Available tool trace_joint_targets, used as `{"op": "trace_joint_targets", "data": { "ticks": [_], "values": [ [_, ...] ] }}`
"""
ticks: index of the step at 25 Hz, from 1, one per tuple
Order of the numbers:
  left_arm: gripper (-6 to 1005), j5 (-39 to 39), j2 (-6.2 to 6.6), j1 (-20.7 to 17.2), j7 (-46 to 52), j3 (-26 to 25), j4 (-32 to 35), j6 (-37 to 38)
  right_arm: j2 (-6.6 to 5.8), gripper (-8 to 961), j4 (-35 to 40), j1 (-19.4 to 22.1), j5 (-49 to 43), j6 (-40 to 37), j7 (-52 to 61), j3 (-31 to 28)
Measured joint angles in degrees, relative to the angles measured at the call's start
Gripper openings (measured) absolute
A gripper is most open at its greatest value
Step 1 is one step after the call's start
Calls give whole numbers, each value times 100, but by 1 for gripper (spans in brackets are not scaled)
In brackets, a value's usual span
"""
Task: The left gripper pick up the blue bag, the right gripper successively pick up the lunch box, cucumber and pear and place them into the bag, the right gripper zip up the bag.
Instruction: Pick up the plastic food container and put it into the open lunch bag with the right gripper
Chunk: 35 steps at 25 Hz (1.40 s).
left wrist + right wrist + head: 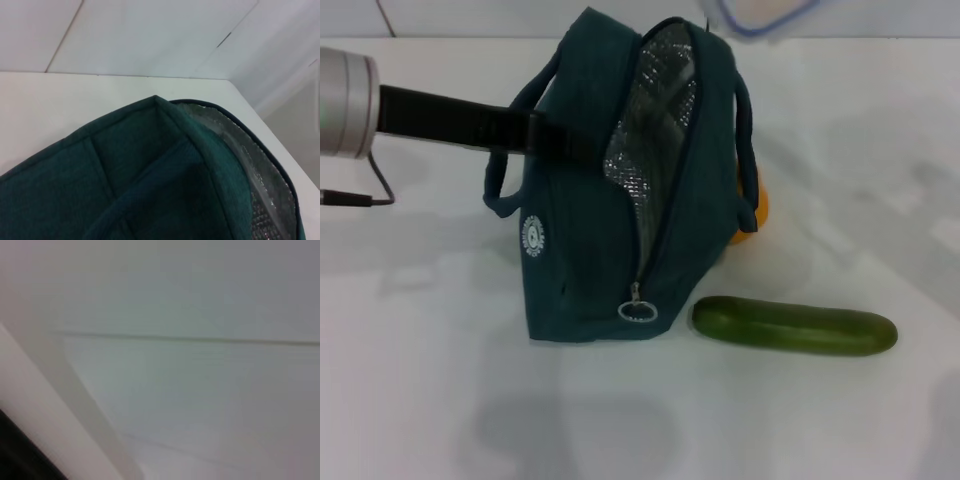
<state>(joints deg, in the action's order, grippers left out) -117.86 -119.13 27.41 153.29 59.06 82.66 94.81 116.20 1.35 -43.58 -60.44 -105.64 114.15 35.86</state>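
The blue bag [600, 210] stands on the white table, its top unzipped and its silver foil lining [655, 130] showing. My left gripper [560, 138] reaches in from the left and is shut on the bag's top edge beside a handle. The lower part of the left wrist view is filled by the bag's fabric [150, 175] and the lining [260, 170]. The cucumber [795, 326] lies on the table in front of the bag, to its right. The pear [754, 212] peeks out from behind the bag's right side. A corner of the lunch box [765, 15] shows at the picture's top edge, above the bag. My right gripper is out of view.
The ring zipper pull [637, 309] hangs at the bag's near end. A thin black cable [360, 195] loops off the left arm. The right wrist view shows only pale, blank surfaces.
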Motion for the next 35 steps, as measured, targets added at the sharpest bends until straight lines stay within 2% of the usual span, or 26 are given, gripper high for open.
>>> {"op": "trace_joint_targets", "data": {
  "ticks": [7, 16, 23, 35],
  "values": [
    [39, -8, -10, 112, -159, -31, -325, -19, -2, 89, 56, -432, -6, 935, -270, 696],
    [39, 13, -13, 55, -279, -224, -331, -85, -2, 92, 85, -348, -5, 1791, -645, 1389],
    [40, -2, -18, 79, -335, -310, -338, -95, -2, 119, 66, -365, -4, 2080, -855, 1669],
    [40, 46, -18, 119, -422, -282, -338, -90, -2, 166, 249, -805, -3, 2290, -768, 2203]
  ]
}}
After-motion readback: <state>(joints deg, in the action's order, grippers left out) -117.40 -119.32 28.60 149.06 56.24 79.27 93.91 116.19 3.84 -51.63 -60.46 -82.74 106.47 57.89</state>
